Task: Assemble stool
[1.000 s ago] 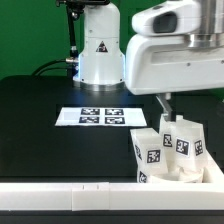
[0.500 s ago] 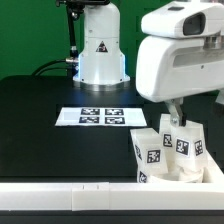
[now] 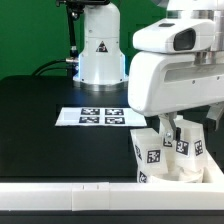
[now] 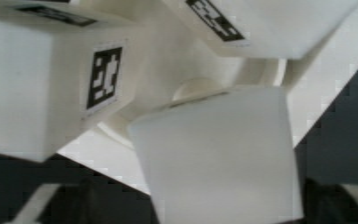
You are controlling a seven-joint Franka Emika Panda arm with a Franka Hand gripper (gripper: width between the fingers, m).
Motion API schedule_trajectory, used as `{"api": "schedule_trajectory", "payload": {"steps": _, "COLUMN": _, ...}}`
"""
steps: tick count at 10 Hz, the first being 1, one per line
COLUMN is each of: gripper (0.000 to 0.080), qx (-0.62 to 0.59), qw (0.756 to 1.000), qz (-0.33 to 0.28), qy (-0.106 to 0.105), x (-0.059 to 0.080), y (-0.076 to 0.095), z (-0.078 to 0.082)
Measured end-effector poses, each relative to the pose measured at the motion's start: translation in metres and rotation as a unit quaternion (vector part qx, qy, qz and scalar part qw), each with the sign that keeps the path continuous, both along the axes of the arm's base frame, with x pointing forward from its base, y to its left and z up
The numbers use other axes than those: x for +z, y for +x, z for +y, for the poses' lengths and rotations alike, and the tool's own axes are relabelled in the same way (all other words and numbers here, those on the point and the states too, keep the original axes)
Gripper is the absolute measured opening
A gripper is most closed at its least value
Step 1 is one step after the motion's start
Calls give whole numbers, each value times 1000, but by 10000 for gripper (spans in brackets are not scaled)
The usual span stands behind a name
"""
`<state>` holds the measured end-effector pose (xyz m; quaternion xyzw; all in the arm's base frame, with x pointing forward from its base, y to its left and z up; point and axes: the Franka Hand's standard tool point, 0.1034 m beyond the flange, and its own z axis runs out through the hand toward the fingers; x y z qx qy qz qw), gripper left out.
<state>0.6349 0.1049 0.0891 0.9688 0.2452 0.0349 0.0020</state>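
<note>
The black table [image 3: 40, 110] fills most of the exterior view, with the arm's white base [image 3: 100, 45] standing at its far side. The arm's bulky white head [image 3: 175, 70] hangs low on the exterior view's right, covering much of what lies under it. A long white bar [image 3: 60, 195] runs along the table's near edge. The marker board [image 3: 100, 117] lies flat near the middle of the table, well apart from the arm's head and to its left in the exterior view.

The stool [image 3: 165, 155] sits at the near right of the table in the exterior view — a cluster of white blocky legs standing up on the seat, close against the white bar, each leg with a black-and-white tag on its face. The gripper [image 3: 176, 128] is directly above this cluster, its two fingers reaching down among the leg tops; one finger [image 3: 164, 126] shows dark between two legs.

In the wrist view the camera is very close to the parts: a plain white leg [image 4: 211, 150] fills the centre, lying between the two dark fingertips [image 4: 37, 203] at the frame's corners, and a tagged leg [image 4: 69, 80] stands just beside it. The jaws stand wide on either side of the centre leg — whether they already press on it or are merely around it, I cannot tell.
</note>
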Motion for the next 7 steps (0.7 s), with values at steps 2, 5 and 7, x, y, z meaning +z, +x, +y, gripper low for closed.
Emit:
{"api": "schedule_trajectory", "payload": {"steps": 2, "gripper": 392, "qx": -11, "qw": 1000, "qz": -1, "qy": 1, "x": 0, "y": 1, "z": 0}}
{"api": "schedule_trajectory", "payload": {"steps": 5, "gripper": 333, "qx": -153, "qw": 988, "qz": 2, "qy": 14, "x": 0, "y": 1, "z": 0}}
{"api": "schedule_trajectory", "payload": {"steps": 7, "gripper": 333, "qx": -347, "qw": 937, "qz": 1, "qy": 43, "x": 0, "y": 4, "z": -1}}
